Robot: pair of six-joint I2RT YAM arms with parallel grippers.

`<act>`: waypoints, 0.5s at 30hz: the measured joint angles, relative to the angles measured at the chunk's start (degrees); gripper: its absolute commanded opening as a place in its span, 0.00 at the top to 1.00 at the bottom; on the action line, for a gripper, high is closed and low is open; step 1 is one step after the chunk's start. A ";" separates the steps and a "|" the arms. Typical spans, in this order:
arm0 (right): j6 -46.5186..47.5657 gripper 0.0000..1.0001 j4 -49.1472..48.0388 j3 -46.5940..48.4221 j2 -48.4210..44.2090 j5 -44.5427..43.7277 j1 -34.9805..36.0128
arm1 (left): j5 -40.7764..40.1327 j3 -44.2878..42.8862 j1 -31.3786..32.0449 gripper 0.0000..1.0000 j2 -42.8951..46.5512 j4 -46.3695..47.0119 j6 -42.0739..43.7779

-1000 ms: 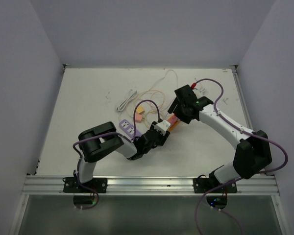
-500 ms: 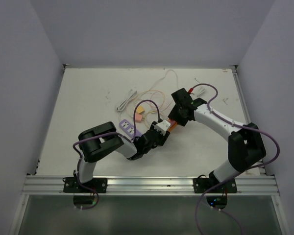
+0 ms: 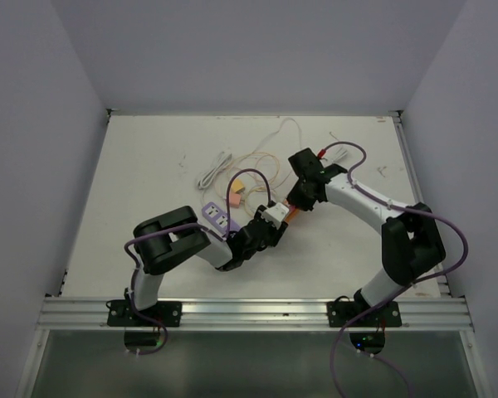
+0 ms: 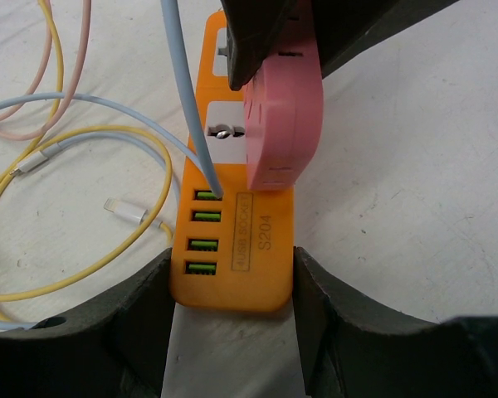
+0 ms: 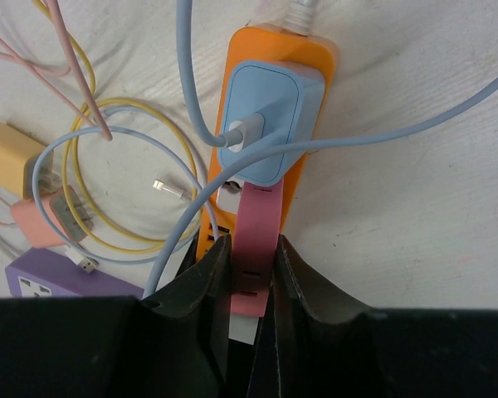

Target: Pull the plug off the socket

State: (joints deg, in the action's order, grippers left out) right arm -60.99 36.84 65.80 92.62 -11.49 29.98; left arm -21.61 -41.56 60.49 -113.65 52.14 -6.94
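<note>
We see right gripper (image 5: pixel 251 246) pinching pink plug (image 5: pixel 257 207), left gripper (image 4: pixel 232 267) clamping orange strip (image 4: pixel 270 240), blue charger (image 5: pixel 270 120) at plug's twelve o'clock.

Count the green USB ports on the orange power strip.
4, in one column on the orange power strip: top port, second port, third port, fourth port free. None looks hidden.

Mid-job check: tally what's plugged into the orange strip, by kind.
Pink plug: 1
Blue charger: 1
Blue USB cable: 0
Total in the orange strip: 2
</note>
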 measured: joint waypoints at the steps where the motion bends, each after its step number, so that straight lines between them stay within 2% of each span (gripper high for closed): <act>1: 0.04 1.00 0.17 0.20 0.04 -0.02 0.00 | -0.02 -0.11 0.00 1.00 -0.09 -0.02 -0.02; 15: 0.66 1.00 8.13 6.03 1.16 -1.09 -0.11 | 0.39 -1.90 0.02 1.00 -0.92 0.59 -2.01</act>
State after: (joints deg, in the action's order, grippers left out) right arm -60.34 44.97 71.83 93.78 -12.58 29.87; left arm -21.21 -43.46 60.51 -114.56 52.73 -8.95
